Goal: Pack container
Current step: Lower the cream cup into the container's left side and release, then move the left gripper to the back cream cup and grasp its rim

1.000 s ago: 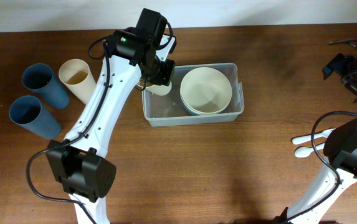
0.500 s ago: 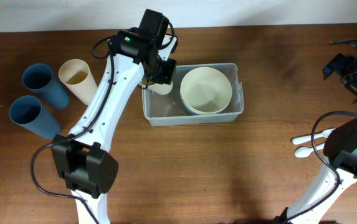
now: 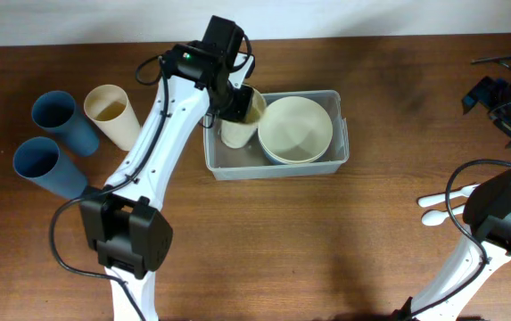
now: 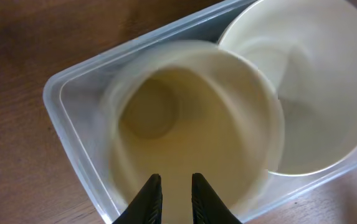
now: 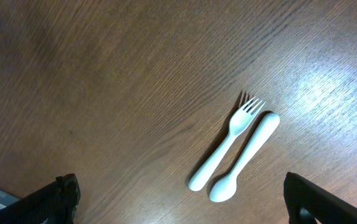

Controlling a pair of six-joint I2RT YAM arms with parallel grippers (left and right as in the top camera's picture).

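The left fingers are standing only a narrow slit apart, pointing down into a cream cup. The cup is showing blurred in the left wrist view, and I cannot tell whether the fingers are pinching its near wall or hanging just clear of it. The cup is sitting in the left part of the container, leaning a little, with its rim touching or overlapping the edge of a cream bowl. The bowl is filling the right part of the container. The container is lying on the wooden surface near the middle and toward the far side, with its long side running left to right.

The right fingers are spread wide with nothing between them, hovering above bare wood. Just ahead of them a white fork and a white spoon are lying side by side, with a small gap between them, well apart from the container.

Far left on the surface, a second cream cup is lying beside two blue cups, all three outside the container.
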